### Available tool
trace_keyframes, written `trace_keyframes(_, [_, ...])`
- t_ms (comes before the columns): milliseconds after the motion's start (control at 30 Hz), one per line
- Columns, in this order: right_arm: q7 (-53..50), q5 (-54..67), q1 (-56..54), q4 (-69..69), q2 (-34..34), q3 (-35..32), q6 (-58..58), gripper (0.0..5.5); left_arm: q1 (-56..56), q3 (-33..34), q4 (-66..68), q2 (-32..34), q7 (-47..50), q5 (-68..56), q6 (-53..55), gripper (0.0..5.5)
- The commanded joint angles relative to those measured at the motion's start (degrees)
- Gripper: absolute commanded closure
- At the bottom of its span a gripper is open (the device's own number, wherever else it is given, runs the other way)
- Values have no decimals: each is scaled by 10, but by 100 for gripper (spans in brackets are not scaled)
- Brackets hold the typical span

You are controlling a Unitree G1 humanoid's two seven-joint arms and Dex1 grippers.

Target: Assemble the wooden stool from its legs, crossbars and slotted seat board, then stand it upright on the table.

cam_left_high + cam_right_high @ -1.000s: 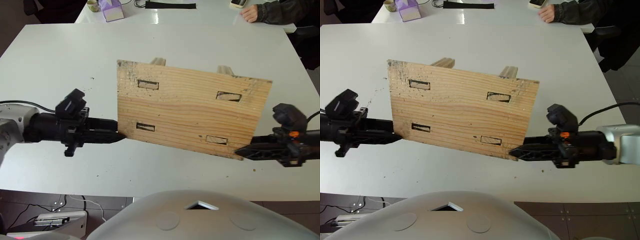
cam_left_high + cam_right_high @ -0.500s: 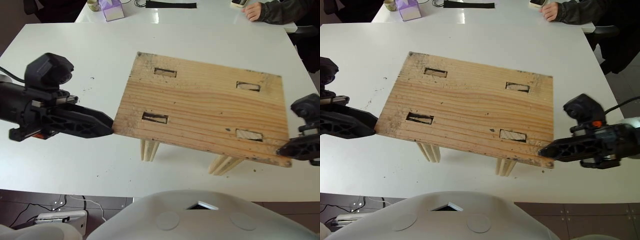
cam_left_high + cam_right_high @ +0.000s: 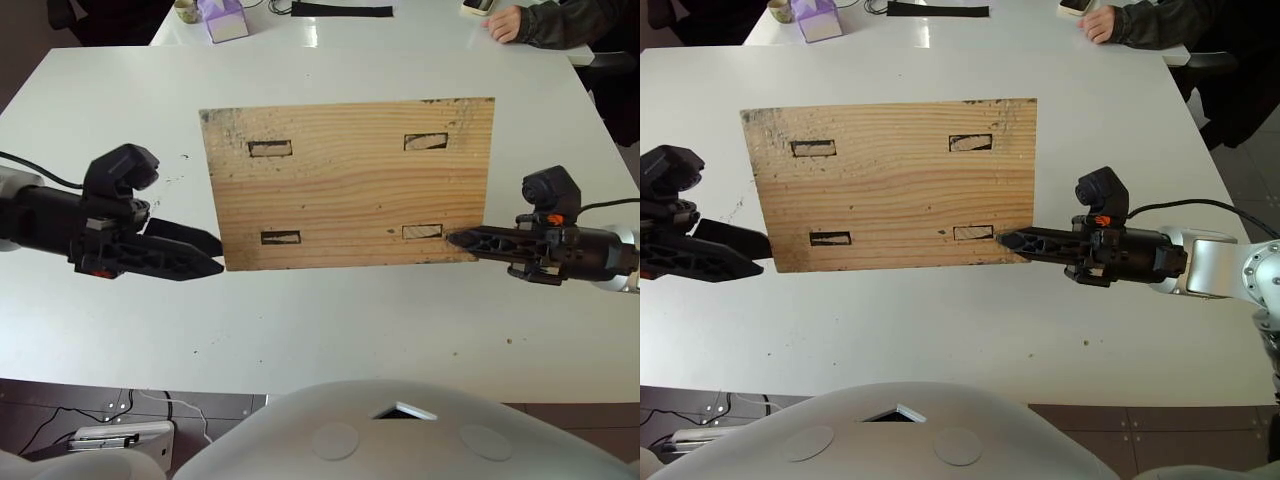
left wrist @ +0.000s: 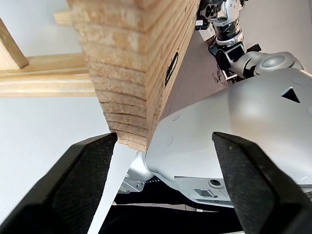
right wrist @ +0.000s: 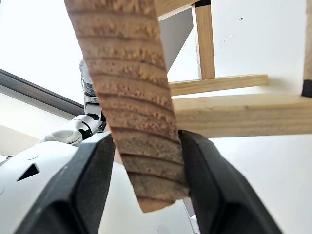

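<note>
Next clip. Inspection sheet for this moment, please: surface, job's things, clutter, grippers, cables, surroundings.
Surface: white table, flat.
Job's things: seat board faces up with four slots showing; legs and crossbars are joined beneath it. Whether the feet touch the table cannot be told.
Clutter: a few dark specks beside the board.
Grippers: left gripper is open around the board's near left corner; right gripper is shut on the near right corner.
Cables: left arm's cable and right arm's cable, both clear of the board.
Surroundings: second table behind, with tissue box and cup.
</note>
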Motion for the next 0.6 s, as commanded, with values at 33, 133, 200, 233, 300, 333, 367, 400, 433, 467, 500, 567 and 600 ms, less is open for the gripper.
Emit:
trace_keyframes(33, [43,9,-63,40,16,-3,45,264,-31,4,18,-27,7,15,-6,129])
trace_keyframes(133, [54,9,-85,49,19,3,61,217,-47,9,25,-44,19,15,-1,82])
trace_keyframes(200, [64,9,-97,52,17,7,70,186,-67,16,34,-59,33,11,8,52])
trace_keyframes(233, [64,9,-103,56,18,8,73,166,-77,18,39,-66,38,10,13,32])
trace_keyframes(300, [52,9,-114,76,27,4,76,161,-98,19,54,-78,49,14,21,14])
trace_keyframes(333, [38,9,-120,89,32,-1,76,161,-109,19,60,-81,48,11,29,14])
trace_keyframes(367, [29,9,-127,105,34,-3,80,161,-117,19,65,-82,47,10,35,14])
trace_keyframes(400, [24,9,-137,126,37,-5,88,161,-128,19,70,-84,45,8,40,14])
trace_keyframes(433, [23,9,-146,141,39,-7,96,161,-143,19,80,-90,48,8,45,14])
trace_keyframes(467, [17,9,-153,152,43,-10,101,161,-156,20,90,-98,55,9,51,14])
trace_keyframes(500, [12,9,-161,162,48,-12,105,161,-164,22,96,-104,61,9,56,14])
trace_keyframes(567, [-15,9,-159,153,54,-27,96,161,-137,32,78,-106,61,19,40,14])
trace_keyframes(600, [-34,9,-142,129,53,-38,82,161,-102,42,55,-102,51,34,14,14])
